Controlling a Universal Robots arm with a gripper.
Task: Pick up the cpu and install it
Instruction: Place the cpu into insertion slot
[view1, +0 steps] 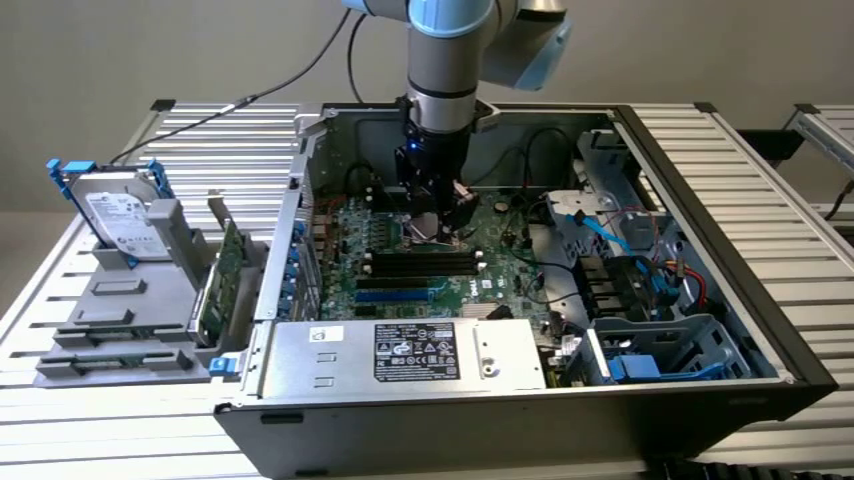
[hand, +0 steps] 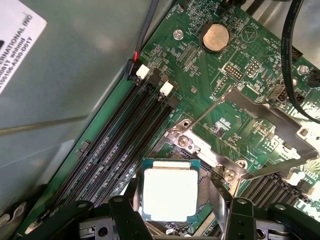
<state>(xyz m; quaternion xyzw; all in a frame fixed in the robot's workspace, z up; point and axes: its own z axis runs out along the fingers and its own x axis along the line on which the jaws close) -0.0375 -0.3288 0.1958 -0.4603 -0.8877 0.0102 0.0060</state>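
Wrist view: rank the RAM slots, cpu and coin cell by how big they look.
1. RAM slots: the largest, a long bank running across the board.
2. cpu: mid-sized, but it is nearest the camera, so it probably looks bigger than it is.
3. coin cell: clearly the smallest.

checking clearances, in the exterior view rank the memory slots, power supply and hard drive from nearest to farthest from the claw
1. memory slots, on the board right by the claw
2. power supply, at the case's near wall
3. hard drive, outside the case, at the exterior view's left
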